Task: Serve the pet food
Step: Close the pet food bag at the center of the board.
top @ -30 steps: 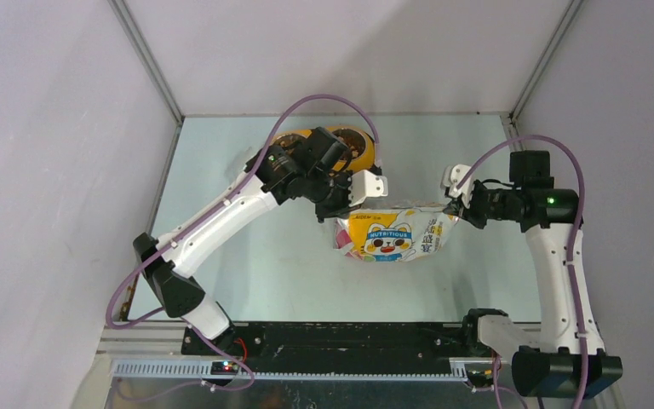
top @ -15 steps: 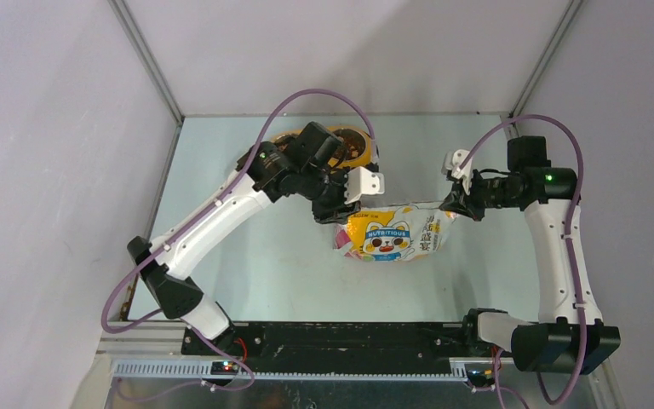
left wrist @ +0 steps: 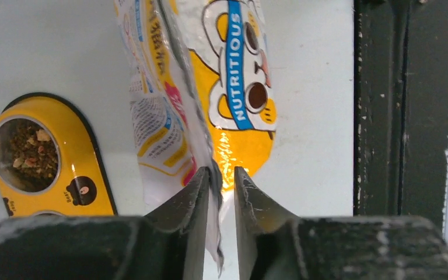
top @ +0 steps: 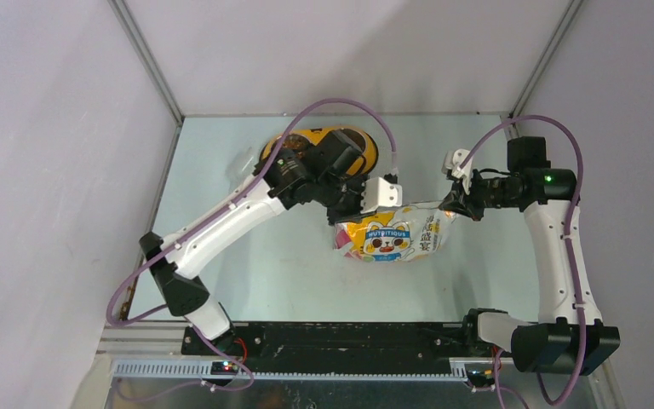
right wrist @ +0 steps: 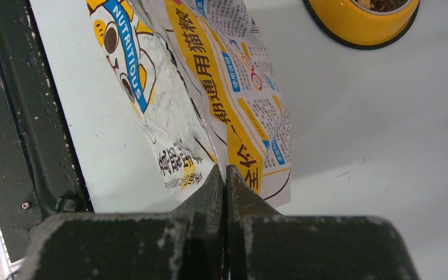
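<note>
The crinkly yellow-white foil bag (top: 392, 237) with a cartoon cat stands on the table, its top edge stretched between my grippers. My right gripper (top: 453, 207) is shut on the bag's right top corner (right wrist: 251, 157), jaws pressed together (right wrist: 226, 168). My left gripper (top: 351, 211) is at the bag's left top corner. Its jaws (left wrist: 221, 172) stand a narrow gap apart, and the bag's edge (left wrist: 213, 192) lies against the left finger. Brown kibble (left wrist: 26, 153) fills a steel cup of the yellow double bowl (top: 362, 149). More kibble shows in the right wrist view (right wrist: 385, 4).
The yellow bowl (left wrist: 87, 169) sits just behind the left arm, far centre. A clear plastic thing (top: 240, 162) lies left of the bowl. The black base rail (top: 332, 336) runs along the near edge. Grey walls enclose the table on both sides.
My left gripper has moved slightly right at the bag's left top corner. My right gripper turned slightly a second ago and has kept its hold since.
</note>
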Controlling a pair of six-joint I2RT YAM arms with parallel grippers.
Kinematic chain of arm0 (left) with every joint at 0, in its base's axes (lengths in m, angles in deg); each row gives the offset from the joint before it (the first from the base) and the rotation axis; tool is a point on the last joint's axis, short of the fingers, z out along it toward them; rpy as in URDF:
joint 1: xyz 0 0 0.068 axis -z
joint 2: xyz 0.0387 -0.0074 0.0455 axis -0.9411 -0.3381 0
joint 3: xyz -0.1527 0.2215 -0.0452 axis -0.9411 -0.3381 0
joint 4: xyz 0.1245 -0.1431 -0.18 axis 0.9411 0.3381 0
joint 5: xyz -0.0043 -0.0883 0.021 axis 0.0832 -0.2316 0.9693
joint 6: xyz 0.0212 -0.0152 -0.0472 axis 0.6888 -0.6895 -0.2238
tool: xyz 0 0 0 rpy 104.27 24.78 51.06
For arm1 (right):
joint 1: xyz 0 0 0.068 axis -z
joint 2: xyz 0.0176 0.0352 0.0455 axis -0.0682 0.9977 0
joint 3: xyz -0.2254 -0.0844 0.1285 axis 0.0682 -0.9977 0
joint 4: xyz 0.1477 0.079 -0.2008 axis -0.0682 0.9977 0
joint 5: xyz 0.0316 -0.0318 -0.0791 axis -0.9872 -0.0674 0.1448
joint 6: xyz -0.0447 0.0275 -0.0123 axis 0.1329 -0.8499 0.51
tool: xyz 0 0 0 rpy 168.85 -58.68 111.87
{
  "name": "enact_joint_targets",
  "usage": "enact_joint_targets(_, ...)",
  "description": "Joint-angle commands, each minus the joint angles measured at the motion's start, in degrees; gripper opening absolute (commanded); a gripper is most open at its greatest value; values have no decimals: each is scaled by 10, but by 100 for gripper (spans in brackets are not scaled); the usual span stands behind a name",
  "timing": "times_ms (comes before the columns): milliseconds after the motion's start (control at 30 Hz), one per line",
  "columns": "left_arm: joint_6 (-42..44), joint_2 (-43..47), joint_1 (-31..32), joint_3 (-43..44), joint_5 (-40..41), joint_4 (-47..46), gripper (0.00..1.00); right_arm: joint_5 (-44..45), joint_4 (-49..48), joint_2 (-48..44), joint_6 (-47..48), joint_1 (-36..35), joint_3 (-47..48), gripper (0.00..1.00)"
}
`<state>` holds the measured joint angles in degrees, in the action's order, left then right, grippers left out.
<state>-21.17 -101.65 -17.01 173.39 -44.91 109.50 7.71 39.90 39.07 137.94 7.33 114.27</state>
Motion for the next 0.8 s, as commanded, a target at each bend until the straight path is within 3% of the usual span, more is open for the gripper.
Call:
enact_joint_targets(0,-10,-26,5,34,40,-21,8,-44,-50,-20,-5,3,-1,0)
enact_joint_targets(67,-15,-30,5,38,47,-24,1,-43,-50,-22,-3,3,-4,0)
enact_joint_targets(333,-41,0,5,21,107,-73,0,-37,-52,-22,-5,3,-4,0)
enact_joint_targets(400,-43,0,5,25,115,-74,15,-37,-52,-20,-6,3,-4,0)
enact_joint_targets(433,-43,0,5,26,110,-74,30,-35,-52,-19,-6,3,-4,0)
enact_joint_targets(500,-42,-3,6,29,99,-70,40,-34,-54,-19,-8,3,-5,0)
enact_joint_targets(767,-37,-50,48,50,94,-61,45,-36,-57,-14,-16,3,-5,0)
